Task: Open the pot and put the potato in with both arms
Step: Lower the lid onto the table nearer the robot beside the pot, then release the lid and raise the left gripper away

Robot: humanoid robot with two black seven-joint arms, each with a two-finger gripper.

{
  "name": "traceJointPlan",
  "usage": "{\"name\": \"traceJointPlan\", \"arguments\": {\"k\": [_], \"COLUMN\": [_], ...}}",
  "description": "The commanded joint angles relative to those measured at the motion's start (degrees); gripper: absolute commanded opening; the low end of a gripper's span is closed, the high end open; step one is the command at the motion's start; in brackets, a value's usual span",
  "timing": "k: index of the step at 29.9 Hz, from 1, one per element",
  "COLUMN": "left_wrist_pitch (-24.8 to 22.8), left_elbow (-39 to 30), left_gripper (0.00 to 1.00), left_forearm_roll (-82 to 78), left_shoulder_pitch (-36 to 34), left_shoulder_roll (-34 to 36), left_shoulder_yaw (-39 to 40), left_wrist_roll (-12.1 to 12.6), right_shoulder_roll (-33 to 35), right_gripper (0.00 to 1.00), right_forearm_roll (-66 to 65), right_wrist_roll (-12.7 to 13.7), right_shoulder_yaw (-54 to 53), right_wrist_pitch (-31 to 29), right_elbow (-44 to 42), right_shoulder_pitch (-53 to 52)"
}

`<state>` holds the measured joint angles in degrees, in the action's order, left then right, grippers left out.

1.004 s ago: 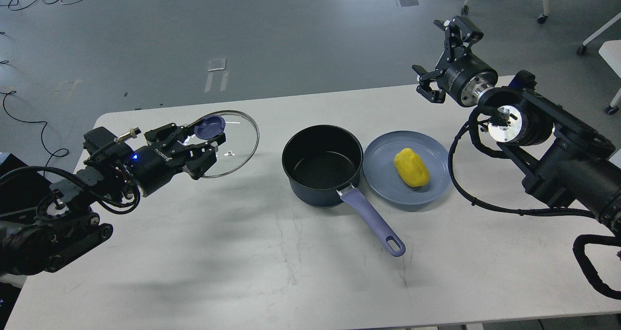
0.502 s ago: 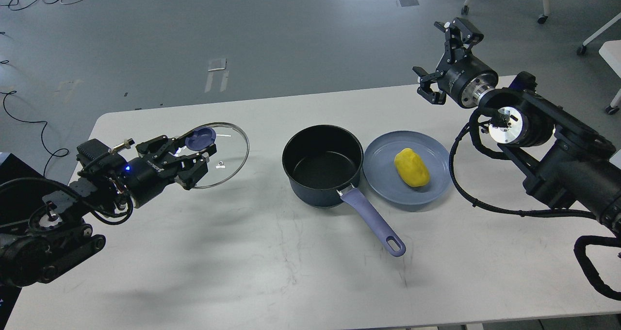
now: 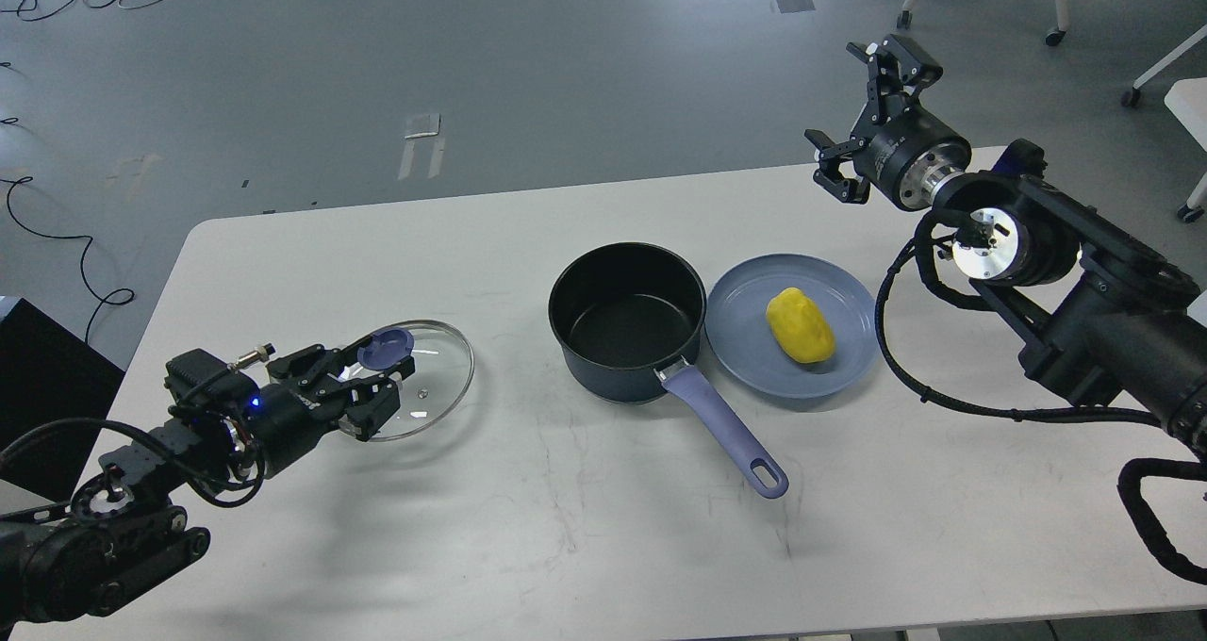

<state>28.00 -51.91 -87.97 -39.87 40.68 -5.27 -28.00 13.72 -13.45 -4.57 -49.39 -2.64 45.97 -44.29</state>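
The dark pot [image 3: 627, 319] stands open and empty at the table's middle, its purple handle [image 3: 721, 426] pointing toward me. A yellow potato [image 3: 800, 325] lies on a blue plate [image 3: 745, 339] just right of the pot. My left gripper [image 3: 377, 377] is shut on the purple knob [image 3: 385, 349] of the glass lid [image 3: 429, 377], holding it low at the table's left side. My right gripper [image 3: 863, 113] is open and empty, raised above the table's far right edge, well behind the plate.
The white table [image 3: 566, 547] has its far edge just behind the pot and plate. Chair legs and castors [image 3: 1054, 33] stand on the floor at the back right. Cables [image 3: 57, 236] lie on the floor at the left.
My left gripper has carried the glass lid down and toward me, from raised beside the pot to low over the table's left side. The right arm has barely moved.
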Motion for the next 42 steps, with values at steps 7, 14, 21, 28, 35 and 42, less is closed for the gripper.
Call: {"name": "traceJointPlan", "arguments": {"k": [7, 14, 21, 28, 35, 42], "left_wrist_pitch": [0.0, 0.0, 0.0, 0.0, 0.0, 0.0], "left_elbow": [4.44, 4.53, 3.74, -0.64, -5.66, -5.58], "left_gripper": [0.54, 0.98, 0.98, 0.98, 0.98, 0.98], "left_forearm_roll": [0.95, 1.39, 6.05, 9.3, 16.32, 33.87], "left_shoulder_pitch": [0.32, 0.32, 0.15, -0.82, -9.07, -19.7], "left_shoulder_roll": [-3.41, -3.41, -3.24, -0.09, 2.21, 1.6], "left_shoulder_yaw": [-0.01, 0.08, -0.01, 0.34, 1.66, 5.43], "left_wrist_roll": [0.0, 0.0, 0.0, 0.0, 0.0, 0.0], "right_shoulder_roll": [0.17, 0.43, 0.34, 0.43, 1.05, 1.31], "right_gripper": [1.0, 1.0, 1.0, 1.0, 1.0, 1.0], "right_forearm_roll": [0.0, 0.0, 0.0, 0.0, 0.0, -0.09], "right_wrist_roll": [0.0, 0.0, -0.09, -0.09, -0.09, -0.09], "right_shoulder_yaw": [-0.09, -0.18, -0.18, -0.27, -0.18, -0.09], "right_wrist_pitch": [0.0, 0.0, 0.0, 0.0, -0.09, -0.26], "right_elbow": [0.08, 0.17, -0.01, 0.17, 0.7, 0.7], "right_shoulder_pitch": [0.79, 1.32, 1.58, 1.4, 0.7, 0.52]}}
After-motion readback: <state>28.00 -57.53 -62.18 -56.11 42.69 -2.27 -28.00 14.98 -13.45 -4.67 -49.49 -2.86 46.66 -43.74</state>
